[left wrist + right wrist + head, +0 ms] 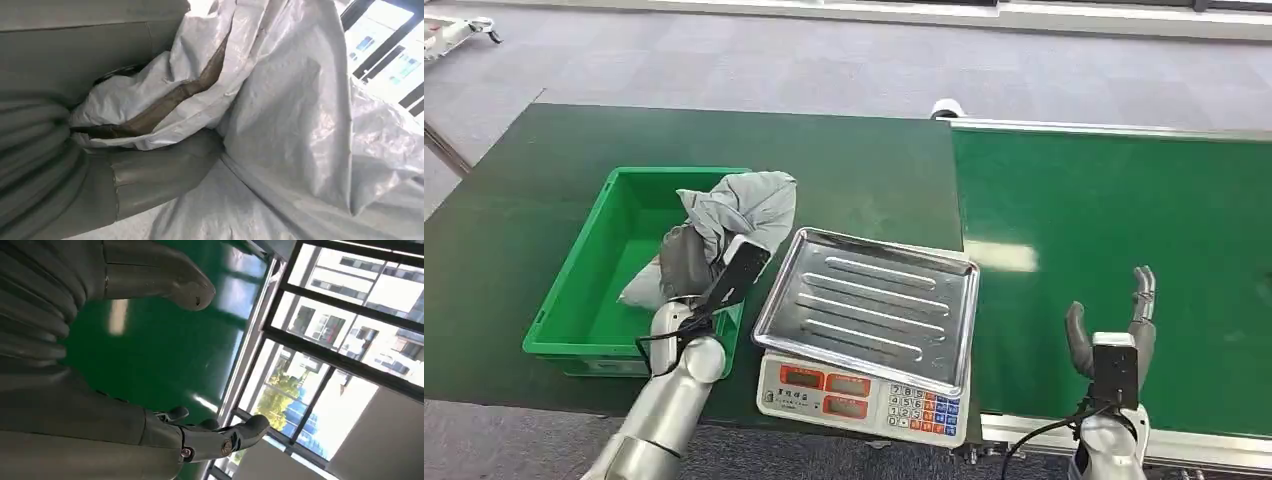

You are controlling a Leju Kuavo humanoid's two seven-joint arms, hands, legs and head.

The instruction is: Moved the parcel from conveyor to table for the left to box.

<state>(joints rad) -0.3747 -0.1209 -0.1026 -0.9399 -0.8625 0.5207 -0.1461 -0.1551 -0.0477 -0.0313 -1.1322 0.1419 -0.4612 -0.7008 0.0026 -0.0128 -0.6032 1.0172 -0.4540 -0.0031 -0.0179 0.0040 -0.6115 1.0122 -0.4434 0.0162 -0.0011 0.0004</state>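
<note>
At the near edge of the bench (514, 210), close to its right end, stands a weighing scale (864, 400) with a keypad and red displays facing the robot; its ribbed steel tray (871, 305) carries nothing. Just left of the scale, the left robot hand (686, 262) is closed around a grey plastic parcel (742, 205). In the left wrist view the crinkled grey-white wrapping (280, 115) is bunched against the palm, with the thick grey thumb (160, 175) pressed into it. The parcel hangs over the right side of a green bin (589, 300), its upper part bulging above the bin's right rim and its lower part reaching down inside; whether it touches the bin floor cannot be told. The bin sits towards the near edge of the bench, just beside the scale on its left.

To the right, past the bench's right edge, lies the green conveyor belt (1124, 240) with a metal rail along its far side. The right robot hand (1114, 335) is held over the near part of the belt, released, its fingers (1142, 295) spread and upright, grasping nothing. In the right wrist view the thumb (165, 282) and fingers (225, 437) stand apart over the green surface, with windows (345, 335) beyond.

Beyond the bench and belt is grey carpet floor (754, 60).
</note>
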